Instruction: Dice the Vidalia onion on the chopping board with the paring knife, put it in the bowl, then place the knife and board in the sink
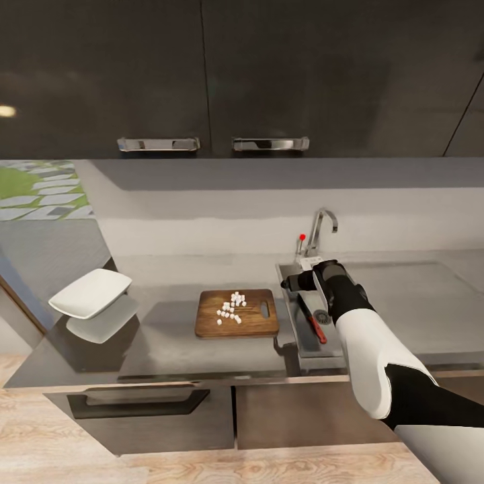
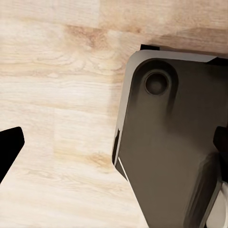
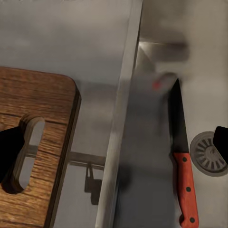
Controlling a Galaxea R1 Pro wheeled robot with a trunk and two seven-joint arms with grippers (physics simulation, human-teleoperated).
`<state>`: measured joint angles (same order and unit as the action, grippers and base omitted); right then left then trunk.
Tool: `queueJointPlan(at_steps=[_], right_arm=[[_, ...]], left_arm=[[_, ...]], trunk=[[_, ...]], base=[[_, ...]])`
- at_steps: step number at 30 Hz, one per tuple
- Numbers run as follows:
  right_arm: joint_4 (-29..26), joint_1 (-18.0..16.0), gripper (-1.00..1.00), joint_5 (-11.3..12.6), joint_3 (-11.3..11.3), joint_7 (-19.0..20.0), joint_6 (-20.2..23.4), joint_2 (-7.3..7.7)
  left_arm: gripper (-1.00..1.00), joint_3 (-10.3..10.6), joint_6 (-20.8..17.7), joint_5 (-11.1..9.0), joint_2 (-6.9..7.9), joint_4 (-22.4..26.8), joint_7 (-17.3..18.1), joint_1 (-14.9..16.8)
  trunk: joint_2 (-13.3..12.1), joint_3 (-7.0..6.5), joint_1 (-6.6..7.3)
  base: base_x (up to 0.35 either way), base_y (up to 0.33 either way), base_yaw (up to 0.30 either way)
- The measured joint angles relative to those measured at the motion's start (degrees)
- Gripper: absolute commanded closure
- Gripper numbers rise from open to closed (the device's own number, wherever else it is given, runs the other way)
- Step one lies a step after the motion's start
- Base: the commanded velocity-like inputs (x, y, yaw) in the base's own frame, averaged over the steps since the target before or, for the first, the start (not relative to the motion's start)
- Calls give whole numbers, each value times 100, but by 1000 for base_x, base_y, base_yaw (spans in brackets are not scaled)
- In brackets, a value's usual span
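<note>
The brown chopping board [image 1: 236, 313] lies on the grey countertop [image 1: 168, 343] just left of the sink [image 1: 302, 338]. Small white cubes of diced onion [image 1: 230, 309] are scattered on the board. The paring knife [image 1: 313, 324] rests inside the sink basin, red handle toward the front; the right wrist view shows the knife [image 3: 183, 156] lying beside the drain [image 3: 208, 154]. My right gripper [image 1: 294, 284] hovers open over the sink's left rim [image 3: 118, 142], between the board's slot handle [image 3: 28, 154] and the knife, holding nothing. The white bowl [image 1: 91, 292] sits at the counter's far left. My left gripper [image 2: 114, 145] hangs open.
A chrome faucet [image 1: 321, 228] with a red knob [image 1: 302, 236] stands behind the sink. Dark upper cabinets [image 1: 215, 74] hang overhead. The left wrist view looks down at the light wood floor [image 2: 57, 95] and the robot's dark base [image 2: 166, 142].
</note>
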<state>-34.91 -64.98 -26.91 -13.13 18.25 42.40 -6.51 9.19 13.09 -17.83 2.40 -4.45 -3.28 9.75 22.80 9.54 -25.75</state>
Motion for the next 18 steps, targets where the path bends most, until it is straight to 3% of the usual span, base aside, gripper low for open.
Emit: queueJointPlan(at_steps=[18], right_arm=[[0, 0, -100, 0, 9, 0, 0, 0]], left_arm=[[-100, 1, -2, -3, 0, 0, 1, 0]], trunk=[[0, 66, 0]], base=[[0, 0, 0]])
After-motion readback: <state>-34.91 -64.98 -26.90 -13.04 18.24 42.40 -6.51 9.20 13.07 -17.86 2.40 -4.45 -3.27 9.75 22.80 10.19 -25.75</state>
